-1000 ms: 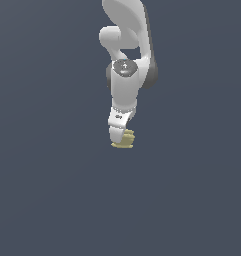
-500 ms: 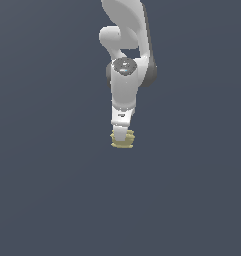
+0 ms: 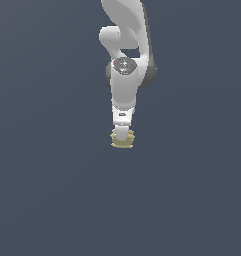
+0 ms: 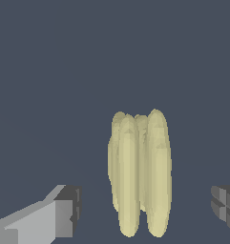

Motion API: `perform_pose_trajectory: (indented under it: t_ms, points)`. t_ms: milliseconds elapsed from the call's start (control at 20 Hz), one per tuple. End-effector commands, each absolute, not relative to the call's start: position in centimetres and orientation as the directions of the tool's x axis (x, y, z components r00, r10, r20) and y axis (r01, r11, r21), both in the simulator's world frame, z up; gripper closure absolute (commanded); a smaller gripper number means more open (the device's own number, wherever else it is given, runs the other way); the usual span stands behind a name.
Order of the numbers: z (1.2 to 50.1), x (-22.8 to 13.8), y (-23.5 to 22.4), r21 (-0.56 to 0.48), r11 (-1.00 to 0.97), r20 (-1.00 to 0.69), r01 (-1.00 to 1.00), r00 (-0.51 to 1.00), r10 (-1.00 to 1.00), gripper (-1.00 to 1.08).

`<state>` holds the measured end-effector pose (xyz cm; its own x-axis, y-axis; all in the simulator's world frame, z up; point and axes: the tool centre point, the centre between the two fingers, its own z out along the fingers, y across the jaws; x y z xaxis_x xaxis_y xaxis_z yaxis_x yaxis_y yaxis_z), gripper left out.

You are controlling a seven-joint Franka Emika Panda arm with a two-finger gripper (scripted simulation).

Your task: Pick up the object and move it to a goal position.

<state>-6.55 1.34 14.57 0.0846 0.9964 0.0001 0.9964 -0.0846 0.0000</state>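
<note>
Between the end effector (image 4: 145,214) fingers, untouched, matte ridged tan-yellow object (image 4: 139,171)

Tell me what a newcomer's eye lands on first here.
The white arm hangs down from the top centre of the exterior view against a plain dark grey floor. Just under it is the gripper, lowered over the lumpy tan-yellow object; in the wrist view its fingers stand apart on either side.
</note>
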Motion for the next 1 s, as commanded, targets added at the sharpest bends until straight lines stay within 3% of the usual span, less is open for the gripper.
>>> perform_pose_trajectory:
  t_ms: [0, 800, 850, 950]
  points:
    - [14.5, -6.6, 1.3, 0.000, -0.084, 0.000, 0.996, 0.084, 0.996, -0.92]
    - [9.6, -6.6, 1.3, 0.000, -0.080, 0.000, 0.997, 0.080, 0.997, -0.92]
    - [9.6, -6.6, 1.3, 0.000, -0.080, 0.000, 0.997, 0.080, 0.997, 1.08]
    - [9.6, -6.6, 1.3, 0.000, -0.080, 0.000, 0.997, 0.080, 0.997, 1.08]
